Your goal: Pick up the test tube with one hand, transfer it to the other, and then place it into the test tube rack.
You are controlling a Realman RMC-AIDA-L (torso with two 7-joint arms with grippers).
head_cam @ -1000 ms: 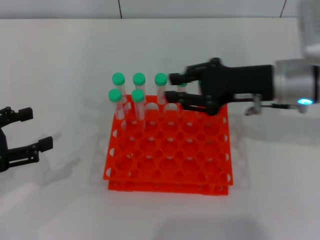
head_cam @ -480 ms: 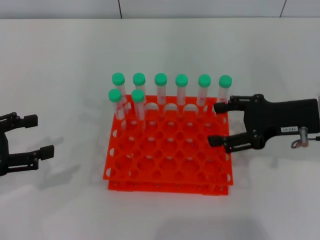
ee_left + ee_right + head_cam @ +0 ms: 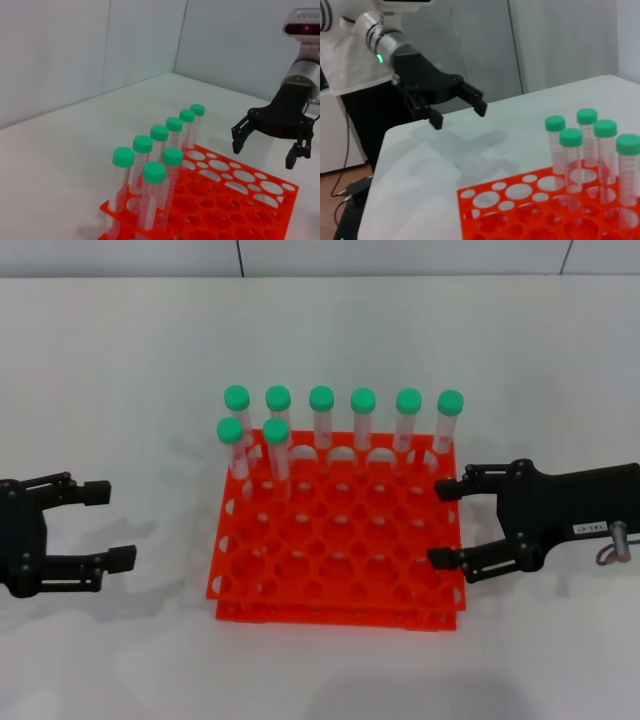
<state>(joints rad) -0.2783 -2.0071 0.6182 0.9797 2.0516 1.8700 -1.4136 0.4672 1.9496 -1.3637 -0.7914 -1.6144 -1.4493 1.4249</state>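
Test tube [image 3: 447,426] stands racked, just beyond the empty, spread right pincer [image 3: 447,523].

The left gripper [image 3: 108,522] is running off the head view's left edge, so its arm is not showing there. The right gripper [image 3: 444,523] is likewise being cut at the right edge, its arm lost beyond the label. In the left wrist view the rack [image 3: 235,202] is being cropped at the bottom edge, hiding its lower tier and the feet of the nearest tubes [image 3: 153,195]. In the right wrist view the rack [image 3: 520,210] is running off the bottom and right edges, and the outermost tube [image 3: 628,170] is being clipped by the right edge. The print on the gripper's label [image 3: 587,528] is staying too small to read.
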